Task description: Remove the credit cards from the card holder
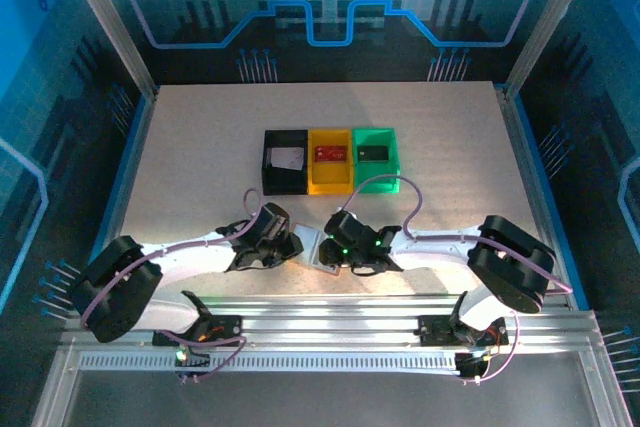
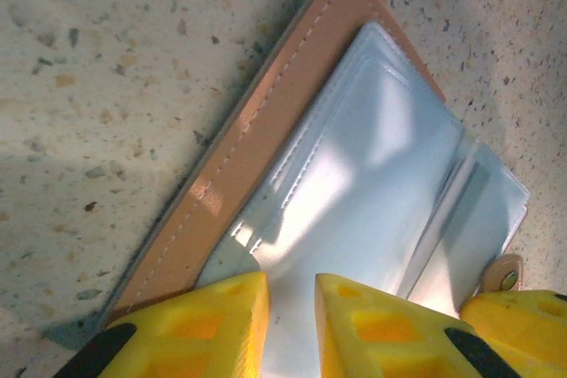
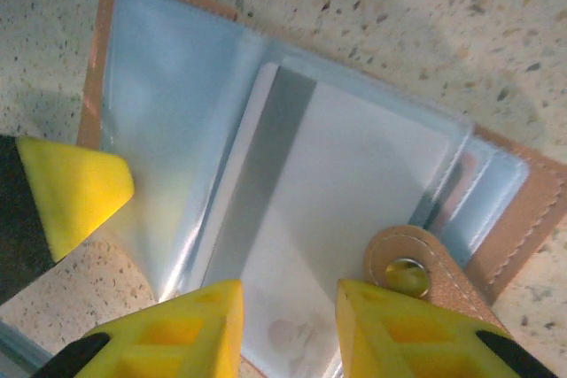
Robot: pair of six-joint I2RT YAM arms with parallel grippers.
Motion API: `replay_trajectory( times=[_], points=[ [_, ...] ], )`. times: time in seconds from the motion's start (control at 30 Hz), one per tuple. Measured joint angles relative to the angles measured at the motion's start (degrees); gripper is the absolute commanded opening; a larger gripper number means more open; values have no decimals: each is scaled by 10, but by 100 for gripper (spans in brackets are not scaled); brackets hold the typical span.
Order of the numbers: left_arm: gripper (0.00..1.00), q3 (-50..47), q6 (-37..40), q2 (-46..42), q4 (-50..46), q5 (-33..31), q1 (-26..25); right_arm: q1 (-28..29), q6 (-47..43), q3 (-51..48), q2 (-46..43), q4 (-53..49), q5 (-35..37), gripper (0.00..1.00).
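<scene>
On my overhead feed the card holder [image 1: 317, 249] lies opened flat on the speckled table [image 1: 200, 147], near the front edge, between the two wrists. On the right wrist feed a whitish-grey card [image 3: 354, 183] with a grey stripe sits inside one of its clear sleeves, so the plastic covers it. The snap tab [image 3: 407, 272] lies folded over that sleeve's corner, just beside one finger.

The right gripper [image 3: 288, 334] has its jaws apart, straddling the card's near end, and I see nothing clamped between them. The left gripper [image 2: 292, 325] is down on the opposite leaf with only a narrow slit between its jaws. I cannot tell whether it is nipping the sleeve or just resting on it.

Well behind, three bins stand side by side and touching. The black bin [image 1: 270, 177] holds a whitish card [image 1: 287, 158], the yellow bin [image 1: 331, 185] a red card [image 1: 330, 154], and the green bin [image 1: 376, 183] a black card [image 1: 373, 152].
</scene>
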Motion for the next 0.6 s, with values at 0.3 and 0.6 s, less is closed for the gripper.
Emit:
replay_trajectory(
  times=[0.3,0.6],
  points=[
    [23,0,0,-1,-3,-4,-1,-7,-13,-4,-18,-22,21,30],
    [23,-1,0,-1,-3,-5,-1,-7,-22,-4,-18,-24,23,25]
  ],
)
